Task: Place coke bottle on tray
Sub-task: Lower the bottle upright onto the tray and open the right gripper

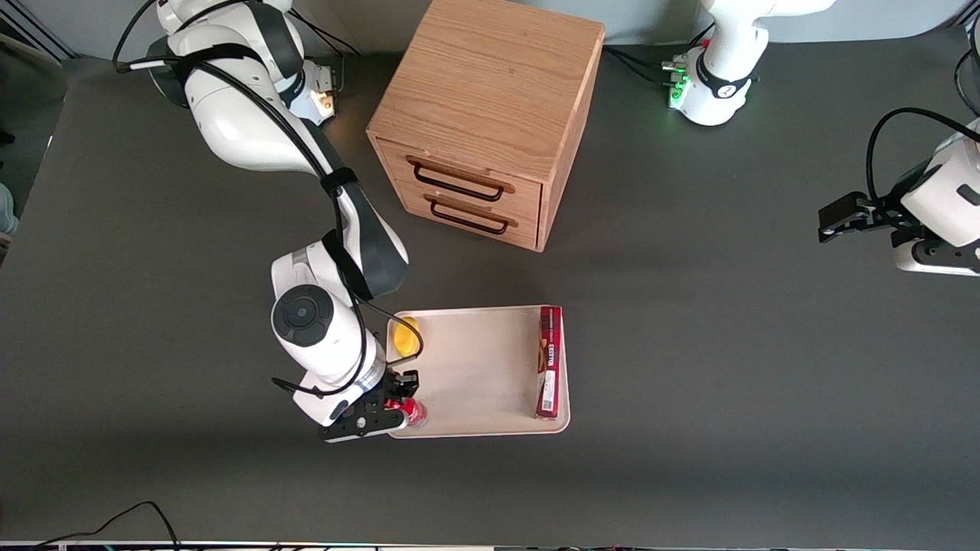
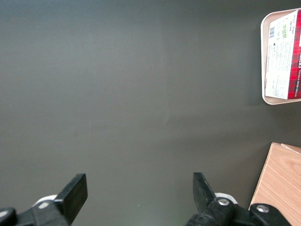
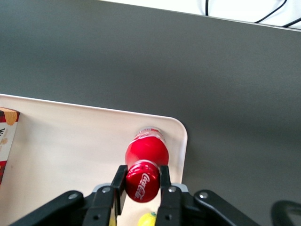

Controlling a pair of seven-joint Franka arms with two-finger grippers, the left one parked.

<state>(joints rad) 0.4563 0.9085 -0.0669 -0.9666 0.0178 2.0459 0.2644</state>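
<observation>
Right wrist view alone shows the claw (image 3: 142, 184) clamped on the bottle (image 3: 146, 160) cap, over the tray (image 3: 70, 141) corner; dark bench (image 1: 689, 344).

A robotics lab. White jointed robot arms (image 1: 253, 130) are bolted to a dark grey matte bench (image 1: 689, 344). Black cables (image 1: 115, 524) trail along its edges.

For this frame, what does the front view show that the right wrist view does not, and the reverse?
Only the front view shows the wooden two-drawer cabinet and the whole long flat red box. Only the right wrist view shows the gripper shut on the cap of the small red coke bottle, standing upright. Both show the cream-beige rectangular tray, the bottle at its corner and the yellow fruit.
</observation>
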